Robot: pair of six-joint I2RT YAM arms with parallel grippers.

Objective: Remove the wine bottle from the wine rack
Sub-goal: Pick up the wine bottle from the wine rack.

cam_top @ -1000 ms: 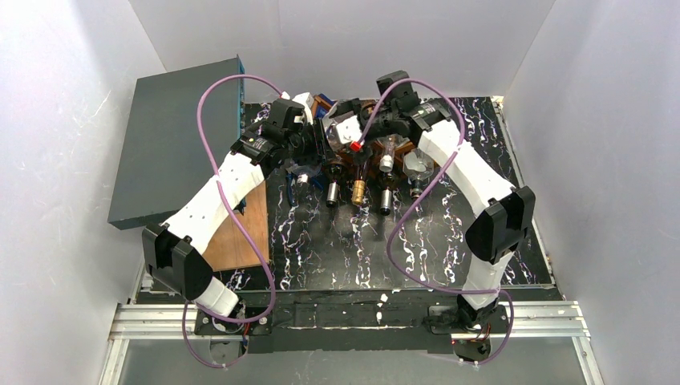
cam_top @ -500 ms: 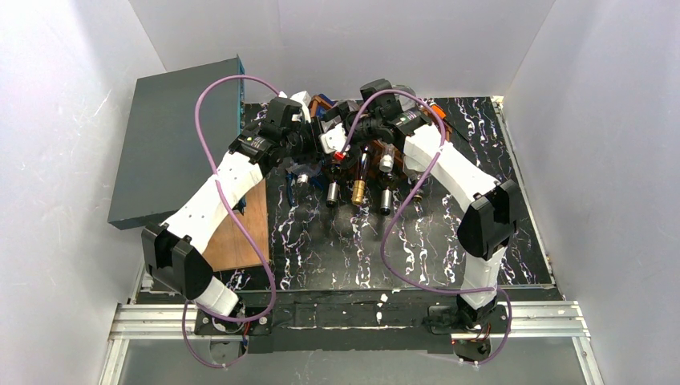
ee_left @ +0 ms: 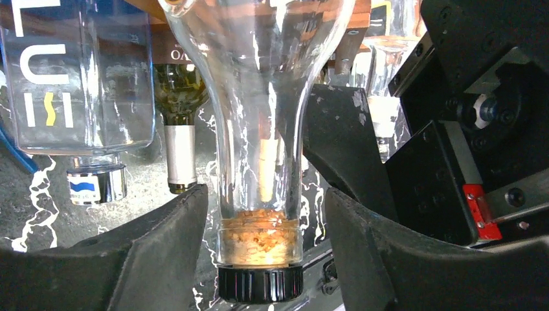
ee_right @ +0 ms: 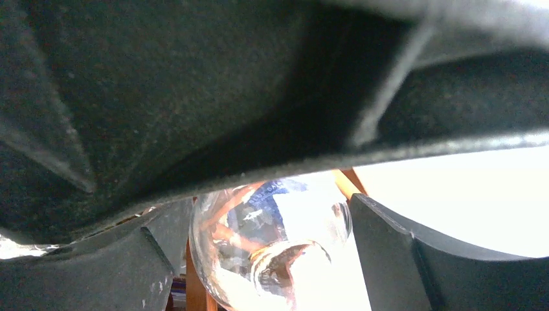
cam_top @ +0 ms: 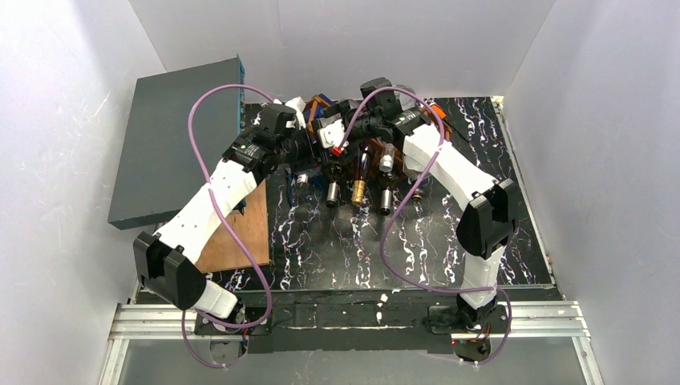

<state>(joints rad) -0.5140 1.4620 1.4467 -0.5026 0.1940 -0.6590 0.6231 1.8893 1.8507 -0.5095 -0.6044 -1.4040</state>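
The brown wooden wine rack (cam_top: 323, 103) stands at the back middle of the table with several bottles in it, necks toward me. In the left wrist view a clear glass bottle (ee_left: 259, 116) with a cork and a black cap is held neck-down above the rack (ee_left: 362, 10). My left gripper (ee_left: 265, 201) is open around the neck, with a gap on each side. My right gripper (ee_right: 265, 207) spans the round base of the same clear bottle (ee_right: 259, 259), and both fingers touch the glass. In the top view both grippers, left (cam_top: 314, 148) and right (cam_top: 343, 138), meet over the rack's left part.
A grey flat box (cam_top: 172, 144) leans at the back left. A wooden board (cam_top: 240, 228) lies on the marbled black mat (cam_top: 401, 241). Other bottle necks (cam_top: 358, 191) stick out toward me. A lettered clear bottle (ee_left: 78, 78) and a dark green bottle (ee_left: 178, 97) lie beside the neck.
My right gripper moved a little left over the rack, then held still. My left arm's elbow dropped toward the near left while its gripper stayed at the rack.
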